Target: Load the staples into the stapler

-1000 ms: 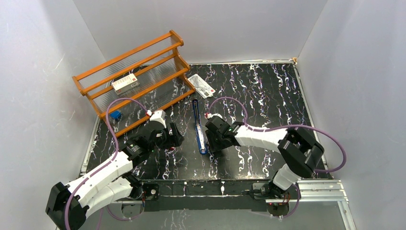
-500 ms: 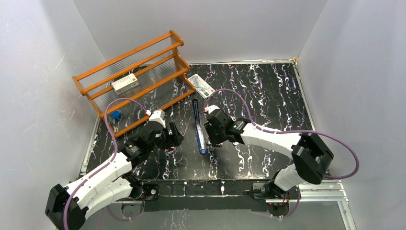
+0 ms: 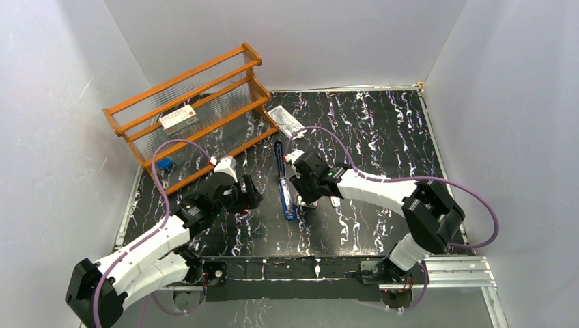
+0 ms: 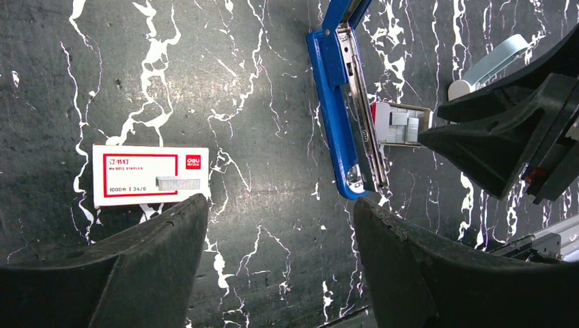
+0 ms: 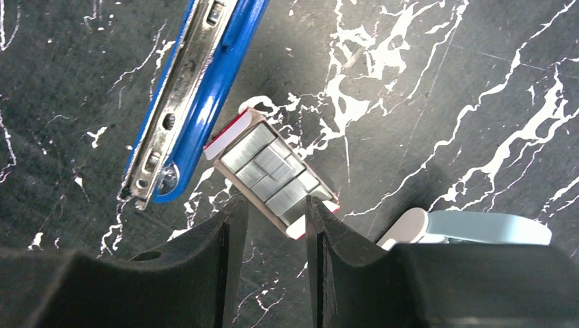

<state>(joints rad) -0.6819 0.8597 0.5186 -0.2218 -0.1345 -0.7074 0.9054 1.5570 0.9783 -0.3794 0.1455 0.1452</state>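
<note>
Black white-veined worktop (image 3: 382,137); orange slatted rack (image 3: 191,102) at its far-left corner with a larger red-and-white box (image 3: 179,118) on a shelf. Flat white packet (image 3: 287,121) off the rack's right end. Stapler (image 3: 283,181), blue, lies opened out near the middle of the worktop, long axis near-to-far, silvery channel exposed. Left gripper (image 4: 280,225) sits left of the stapler, fingers wide apart, nothing between them; staple box (image 4: 150,174), red-and-white, lies flat just past its left finger tip. Right gripper (image 5: 273,205) sits right of the stapler's near end, fingers a narrow gap apart. Staple tray (image 5: 270,174), filled with silvery strips, lies just beside the stapler with its near edge at that gap; contact cannot be told. Pale blue-and-white tool (image 5: 471,229) lies near the tray, on its right.
</note>
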